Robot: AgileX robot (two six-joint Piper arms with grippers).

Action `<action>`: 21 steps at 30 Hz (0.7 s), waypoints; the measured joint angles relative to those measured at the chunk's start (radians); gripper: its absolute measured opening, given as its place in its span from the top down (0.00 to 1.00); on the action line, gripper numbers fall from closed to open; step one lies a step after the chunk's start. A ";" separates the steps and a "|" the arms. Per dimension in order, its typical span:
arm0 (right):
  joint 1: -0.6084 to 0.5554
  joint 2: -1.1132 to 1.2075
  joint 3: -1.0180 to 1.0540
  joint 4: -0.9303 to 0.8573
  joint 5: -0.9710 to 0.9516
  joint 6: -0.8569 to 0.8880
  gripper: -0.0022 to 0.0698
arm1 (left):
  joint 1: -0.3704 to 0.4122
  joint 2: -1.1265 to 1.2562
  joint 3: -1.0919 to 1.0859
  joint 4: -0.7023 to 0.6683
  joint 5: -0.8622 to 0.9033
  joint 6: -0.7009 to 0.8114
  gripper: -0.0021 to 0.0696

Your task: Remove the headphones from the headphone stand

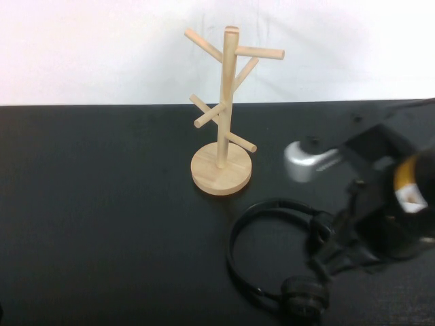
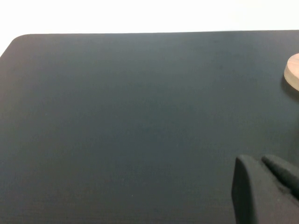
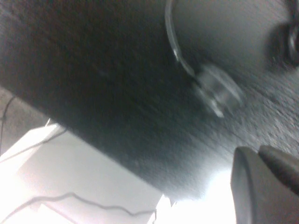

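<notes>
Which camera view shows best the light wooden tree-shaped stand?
The high view: the light wooden tree-shaped stand appears whole, with pole, pegs and round base. The left wrist view shows only an edge of its base; the right wrist view shows none of it.

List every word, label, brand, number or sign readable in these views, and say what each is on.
None can be read.
Headphones, lying on the black table: no visible marking.
Headphone stand: bare wood, no print.
Right gripper, beside the headphones: a yellow and white patch on the arm is too blurred to read.
Left gripper, low over the table to the stand's left: plain black, no text.
</notes>
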 joint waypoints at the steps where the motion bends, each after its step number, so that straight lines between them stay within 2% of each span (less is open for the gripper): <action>1: 0.000 -0.019 0.000 -0.005 0.002 0.002 0.98 | 0.000 0.000 0.000 0.000 0.000 0.000 0.98; 6: 0.000 -0.093 -0.002 -0.038 0.089 0.010 0.98 | 0.000 0.000 0.000 0.000 0.000 0.000 0.98; 10: 0.000 -0.167 0.000 -0.036 0.089 -0.075 0.98 | 0.000 0.000 0.000 0.000 0.000 0.000 0.98; 16: -0.007 -0.271 0.005 -0.056 0.074 -0.079 0.98 | 0.000 0.000 0.000 0.000 0.000 0.000 0.98; 18: -0.044 -0.308 0.032 -0.065 0.026 -0.104 0.98 | 0.000 0.000 0.000 0.000 0.000 0.000 0.98; 21: -0.181 -0.403 0.141 -0.003 -0.118 -0.207 0.98 | 0.000 0.000 0.000 0.000 0.000 0.000 0.98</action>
